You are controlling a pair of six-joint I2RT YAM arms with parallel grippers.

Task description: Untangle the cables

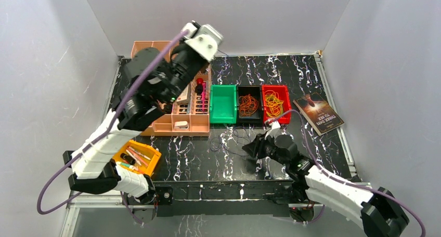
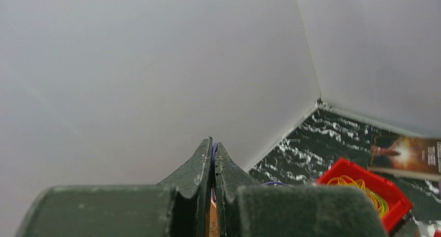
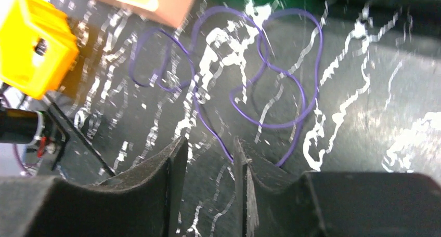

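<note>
Thin purple cables [image 3: 270,86] lie in tangled overlapping loops on the black marbled table, just ahead of my right gripper [image 3: 208,141]. That gripper hangs low over the table, open, and one strand runs up against its right fingertip [image 3: 240,146]. From above, the right gripper [image 1: 249,153] is near the table's front middle, beside faint loops [image 1: 224,138]. My left gripper [image 2: 213,143] is raised high toward the back wall, shut on a thin purple cable [image 2: 213,153] that shows between its fingertips. More cables fill the black bin [image 1: 248,105] in an orange tangle and the red bin [image 1: 272,103] in a yellow-orange one.
A green bin [image 1: 223,117] stands left of the black and red bins. A salmon organizer tray [image 1: 199,123] sits under the left arm. A yellow bin [image 1: 151,167] of small parts is at the front left. A book [image 1: 318,114] lies at the right.
</note>
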